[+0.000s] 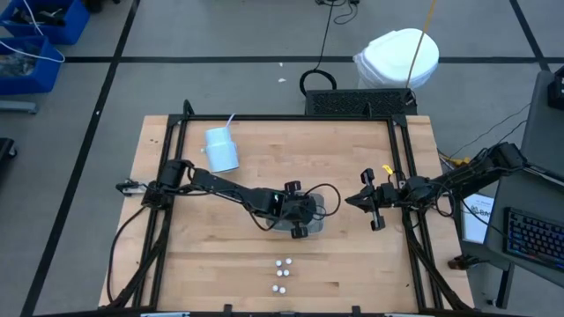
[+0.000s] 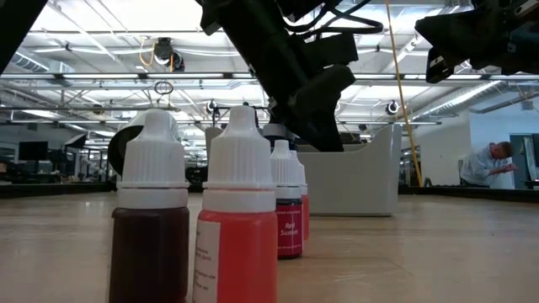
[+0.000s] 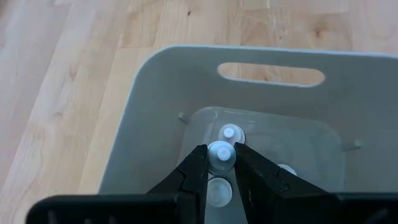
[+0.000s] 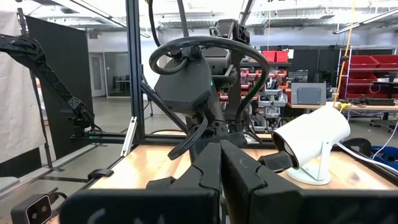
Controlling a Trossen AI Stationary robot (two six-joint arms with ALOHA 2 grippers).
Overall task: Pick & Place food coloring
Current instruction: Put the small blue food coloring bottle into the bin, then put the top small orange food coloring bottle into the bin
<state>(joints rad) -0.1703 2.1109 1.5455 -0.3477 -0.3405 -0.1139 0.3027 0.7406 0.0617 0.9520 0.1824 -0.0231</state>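
- The left gripper (image 3: 221, 163) is down inside the clear tray (image 1: 315, 218) at the middle of the high view, its fingers clamped on the white cap of a small bottle (image 3: 221, 153).
- Other white caps (image 3: 229, 132) show on the tray floor just beside the held one; how many is hard to tell.
- Six more bottles (image 1: 282, 275) stand on the table (image 1: 352, 264) in the lower middle of the high view, well apart from the tray.
- In the low view they fill the foreground: a dark bottle (image 2: 152, 223) at left, a red one (image 2: 241, 219) beside it.
- The right gripper (image 1: 367, 203) hangs right of the tray, fingers together, holding nothing.
- A white lamp-like device on a stand sits upper left on the table.
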